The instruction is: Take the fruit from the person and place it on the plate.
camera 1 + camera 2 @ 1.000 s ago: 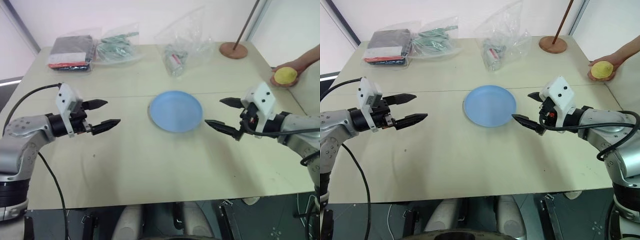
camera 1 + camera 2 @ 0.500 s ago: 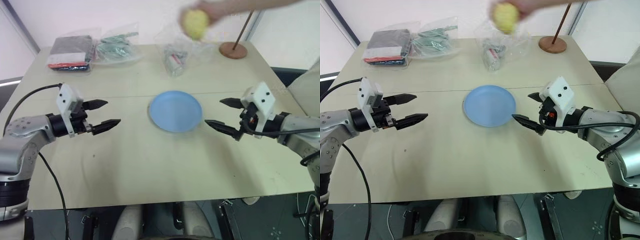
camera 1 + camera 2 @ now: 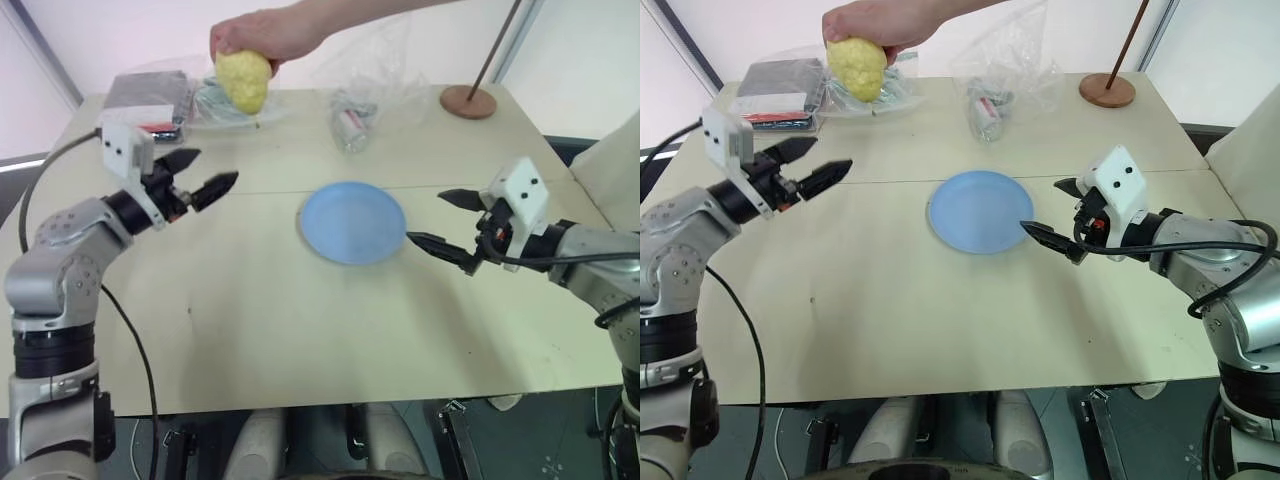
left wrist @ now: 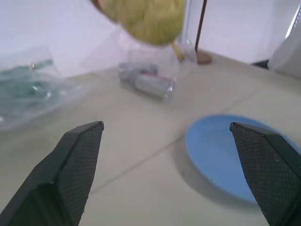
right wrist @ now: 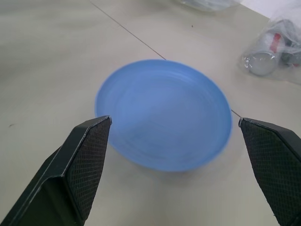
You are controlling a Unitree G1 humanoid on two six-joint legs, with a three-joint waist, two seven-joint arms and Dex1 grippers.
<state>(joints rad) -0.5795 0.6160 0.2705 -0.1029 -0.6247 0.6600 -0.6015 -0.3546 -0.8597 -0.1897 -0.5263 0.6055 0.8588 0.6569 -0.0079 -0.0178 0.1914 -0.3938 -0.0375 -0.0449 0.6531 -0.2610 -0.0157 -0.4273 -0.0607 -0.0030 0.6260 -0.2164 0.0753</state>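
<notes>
Fruit (image 3: 244,80) held aloft in person's hand (image 3: 262,35), above worktop (image 3: 300,300). Left end effector (image 3: 200,175) spread wide, empty. Right end effector (image 3: 445,222) spread beside plate (image 3: 352,222).

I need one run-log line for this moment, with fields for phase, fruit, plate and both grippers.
phase: handover pending | fruit: in person's hand, above table's far left | plate: empty, centre | left gripper: open, below fruit, apart | right gripper: open, beside plate

One fruit (image 3: 244,80), one plate (image 3: 352,222), three bags (image 3: 365,75).
</notes>
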